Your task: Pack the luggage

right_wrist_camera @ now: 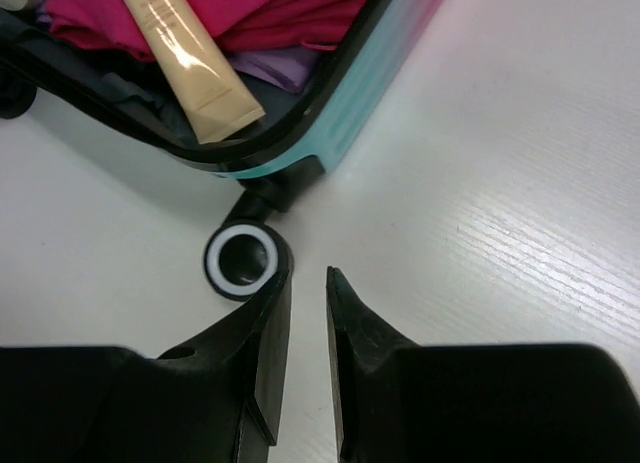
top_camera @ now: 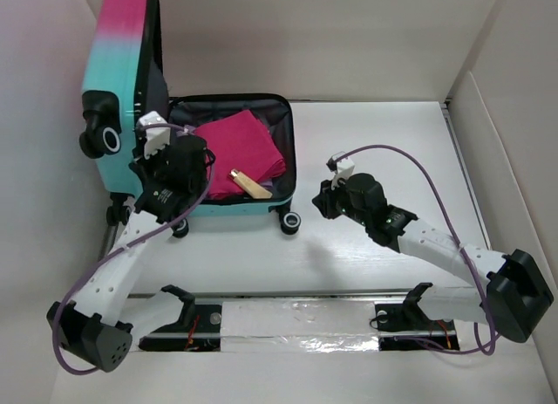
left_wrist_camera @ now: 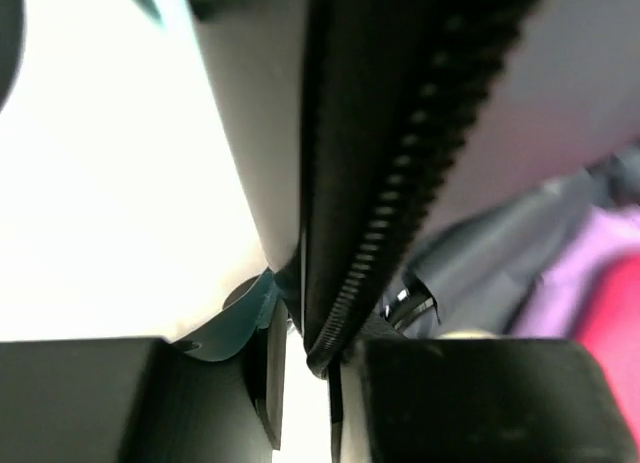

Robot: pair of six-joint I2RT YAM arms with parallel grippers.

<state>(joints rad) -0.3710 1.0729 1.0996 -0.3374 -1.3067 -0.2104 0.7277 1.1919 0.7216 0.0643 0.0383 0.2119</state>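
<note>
- The luggage [top_camera: 234,208] lies open at the far left of the table [top_camera: 392,133], its base flat and its pink-to-teal lid [top_camera: 118,64] standing upright on the left.
- Its hard shell looks stiff, smooth and probably slippery. The black zipper rim [left_wrist_camera: 370,213] or a corner by a wheel [right_wrist_camera: 240,263] likely gives surer purchase, and the lid should swing on its hinge as one rigid piece.
- Inside lie a folded magenta cloth [top_camera: 240,147], soft and light, and a cream tube [right_wrist_camera: 190,73] at the near edge, with something lavender beneath.
- The left gripper [left_wrist_camera: 310,383] sits at the lid's rim, which runs down into the narrow gap between its fingers. It looks pinched there.
- The right gripper [right_wrist_camera: 308,278] hovers over the table just beside the near-right wheel, nearly clenched and grasping nothing.
- The lid's print and the lining under the cloth are hidden.
</note>
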